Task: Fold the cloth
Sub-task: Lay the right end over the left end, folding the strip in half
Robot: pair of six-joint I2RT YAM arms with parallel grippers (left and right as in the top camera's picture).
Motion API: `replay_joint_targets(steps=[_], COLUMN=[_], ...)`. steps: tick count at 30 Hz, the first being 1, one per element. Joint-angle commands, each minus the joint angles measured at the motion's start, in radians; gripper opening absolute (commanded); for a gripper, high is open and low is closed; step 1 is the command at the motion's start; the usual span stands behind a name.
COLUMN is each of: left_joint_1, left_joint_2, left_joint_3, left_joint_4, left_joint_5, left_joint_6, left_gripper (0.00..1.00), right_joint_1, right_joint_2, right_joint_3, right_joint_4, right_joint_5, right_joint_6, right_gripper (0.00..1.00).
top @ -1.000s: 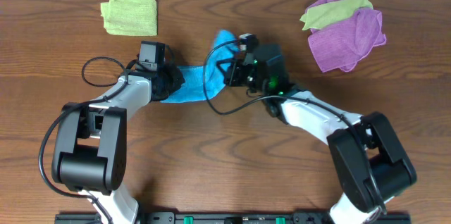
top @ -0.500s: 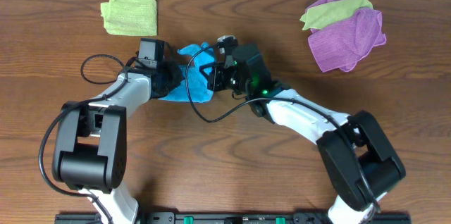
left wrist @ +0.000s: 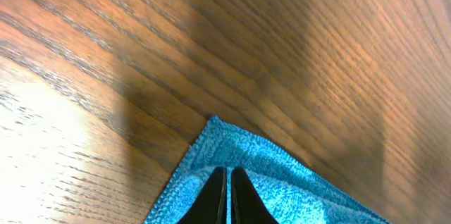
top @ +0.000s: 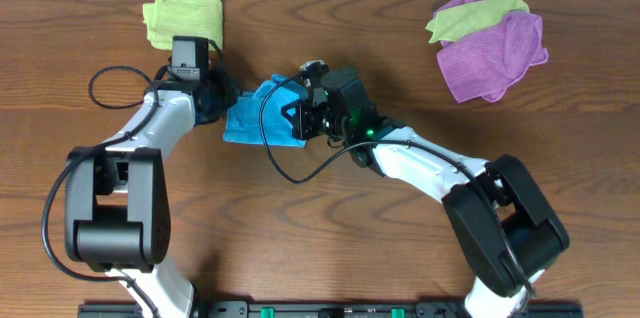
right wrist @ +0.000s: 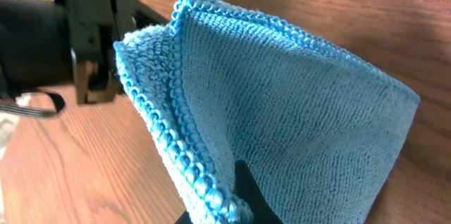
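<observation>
The sky-blue cloth (top: 255,120) lies doubled over on the wooden table, left of centre. My left gripper (top: 222,108) is at its left edge. In the left wrist view its jaws (left wrist: 229,171) are closed to a thin slit on the cloth (left wrist: 296,189), just inside a corner. My right gripper (top: 300,118) is at the cloth's right side, shut on the upper layer. In the right wrist view its dark finger (right wrist: 243,189) pinches the stitched edges of the cloth (right wrist: 296,104), with the left gripper (right wrist: 77,41) close behind. The white tag is hidden.
A folded yellow-green cloth (top: 183,21) lies at the back left, just behind the left wrist. A purple cloth (top: 495,53) with another yellow-green cloth (top: 475,16) on it lies at the back right. Black cables (top: 280,158) loop beside both arms.
My right gripper carried the raised right end of the cloth leftward and down over the rest, doubling it. My left gripper shifted left and towards the back.
</observation>
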Motion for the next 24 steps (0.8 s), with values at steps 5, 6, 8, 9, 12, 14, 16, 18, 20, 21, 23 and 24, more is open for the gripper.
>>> replay_joint_targets(steps=[5, 6, 8, 9, 12, 14, 16, 18, 20, 21, 23, 24], left_joint_1=[0.013, 0.013, 0.013, 0.013, 0.013, 0.014, 0.014, 0.015, 0.020, 0.024, 0.036, 0.043], left_joint_2=[-0.029, -0.028, -0.029, -0.029, -0.029, -0.029, -0.029, -0.029, -0.029, -0.029, -0.029, -0.029], left_joint_3=[0.044, 0.044, 0.045, 0.046, 0.049, 0.052, 0.055, 0.058, 0.059, 0.060, 0.062, 0.063], left_joint_4=[-0.004, -0.004, -0.003, -0.003, -0.003, -0.003, -0.004, -0.004, -0.004, -0.004, -0.004, -0.004], left_joint_5=[-0.025, -0.025, -0.028, -0.028, -0.031, -0.033, -0.042, -0.054, -0.055, -0.056, -0.055, -0.055], left_joint_6=[0.024, 0.024, 0.024, 0.024, 0.024, 0.024, 0.025, 0.025, 0.025, 0.025, 0.025, 0.025], left_gripper=[0.06, 0.06, 0.06, 0.06, 0.05, 0.06, 0.06, 0.06, 0.06, 0.06, 0.06, 0.06], right_joint_1=[0.010, 0.010, 0.010, 0.010, 0.011, 0.013, 0.020, 0.029, 0.039, 0.044, 0.054, 0.059], right_joint_2=[0.010, 0.014, 0.025, 0.035, 0.073, 0.103, 0.134, 0.161, 0.182, 0.191, 0.206, 0.210], right_joint_3=[0.020, 0.020, 0.021, 0.024, 0.050, 0.085, 0.138, 0.192, 0.234, 0.251, 0.276, 0.282], right_joint_4=[-0.011, -0.011, -0.011, -0.011, -0.022, -0.044, -0.089, -0.129, -0.157, -0.167, -0.183, -0.187], right_joint_5=[-0.003, -0.004, -0.003, -0.004, -0.005, -0.008, -0.008, -0.007, -0.003, -0.004, -0.004, -0.004], right_joint_6=[-0.062, -0.065, -0.070, -0.070, -0.073, -0.088, -0.115, -0.137, -0.150, -0.155, -0.158, -0.158], right_gripper=[0.01, 0.01, 0.01, 0.01, 0.01, 0.01, 0.01, 0.01, 0.01, 0.01, 0.01, 0.01])
